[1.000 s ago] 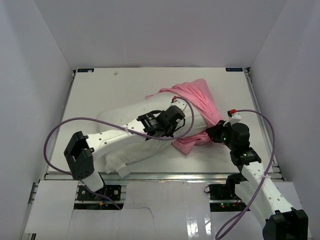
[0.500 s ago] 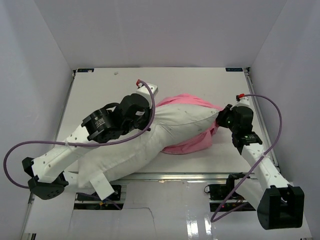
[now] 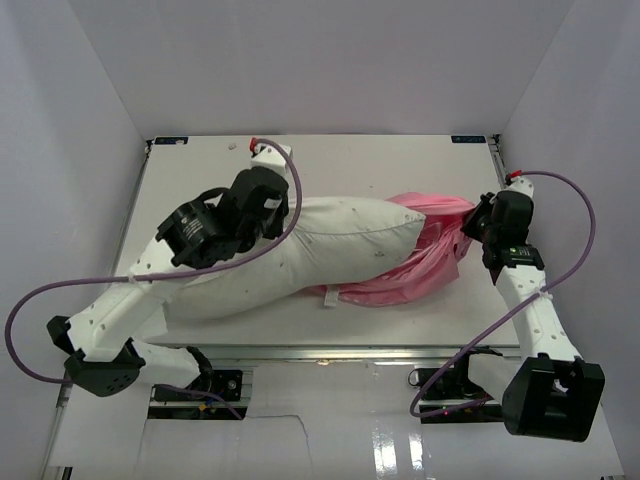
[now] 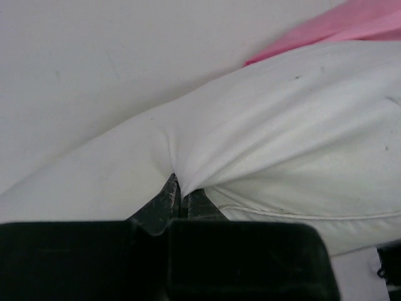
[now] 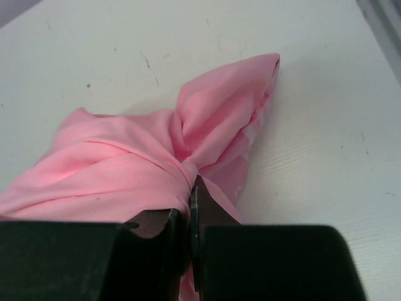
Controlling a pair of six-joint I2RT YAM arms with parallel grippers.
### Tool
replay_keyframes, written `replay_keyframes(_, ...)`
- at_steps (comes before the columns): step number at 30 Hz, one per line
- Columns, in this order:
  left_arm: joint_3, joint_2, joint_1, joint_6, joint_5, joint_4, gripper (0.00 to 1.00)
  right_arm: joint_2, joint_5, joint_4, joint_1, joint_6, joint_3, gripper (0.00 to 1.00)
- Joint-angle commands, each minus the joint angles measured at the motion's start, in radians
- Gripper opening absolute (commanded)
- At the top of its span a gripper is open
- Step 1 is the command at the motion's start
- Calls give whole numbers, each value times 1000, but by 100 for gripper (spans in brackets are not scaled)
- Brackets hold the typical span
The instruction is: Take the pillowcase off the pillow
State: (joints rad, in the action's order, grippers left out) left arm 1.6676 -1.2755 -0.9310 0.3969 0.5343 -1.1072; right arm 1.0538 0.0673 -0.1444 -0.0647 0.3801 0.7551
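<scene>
From above, I judge the job mostly done. The pillow (image 3: 340, 245) lies bare along nearly its whole length, running from my left gripper (image 3: 278, 214) toward my right one. The pillowcase (image 3: 425, 262) is bunched at the end nearest my right gripper (image 3: 479, 222). Pink shows both past and under that last corner, so I think it has yet to slip free. What is left is to draw the two apart.

In the left wrist view, my left fingers are pressed together on a pinch of white pillow fabric, which puckers into tight folds right at the tips. The rest of the pillow swells plump and smooth beyond them, and a strip of pink shows at the far upper right.

In the right wrist view, my right fingers are clamped on a gathered twist of pillowcase. The cloth is thin and limp. One loose flap stands up just past the tips and the bulk trails off to their left, held up above the white table (image 5: 326, 119). No pillow shows in this view.
</scene>
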Motion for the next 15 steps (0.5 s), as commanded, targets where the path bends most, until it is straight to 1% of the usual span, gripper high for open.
replay_keyframes(1,136,-56,174,-24,-12,142,0,-21,71,-44,-17,-30,134,8)
replay_keyframes(3,231,-135,259,-58,-86,153,0,-9,92,-85,-33,-47,229,8)
replay_keyframes(4,277,-171,329,-72,-118,146,0,14,104,-124,-38,-65,262,8)
replay_keyframes(5,387,-206,363,-78,-128,110,0,27,114,-147,-43,-75,332,8)
replay_keyframes(6,440,-241,395,-79,-147,92,0,46,123,-170,-44,-82,366,8)
replay_keyframes(7,486,-304,456,-79,-170,77,0,76,143,-188,-44,-98,397,8)
replay_keyframes(8,523,-326,486,-75,-216,63,0,89,147,-216,-44,-105,421,8)
replay_keyframes(9,562,-343,510,-61,-230,64,0,100,152,-225,-44,-112,462,8)
replay_keyframes(10,569,-366,550,-58,-235,70,0,113,147,-230,-44,-116,477,8)
replay_keyframes(11,573,-377,567,-53,-238,84,0,118,137,-234,-46,-124,484,8)
replay_keyframes(12,567,-384,595,-44,-243,92,0,121,85,-224,-44,-127,486,8)
replay_keyframes(14,551,-401,615,-35,-261,121,0,120,23,-196,-38,-135,469,8)
replay_keyframes(15,513,-403,618,-29,-263,136,0,112,-24,-186,-31,-133,437,8)
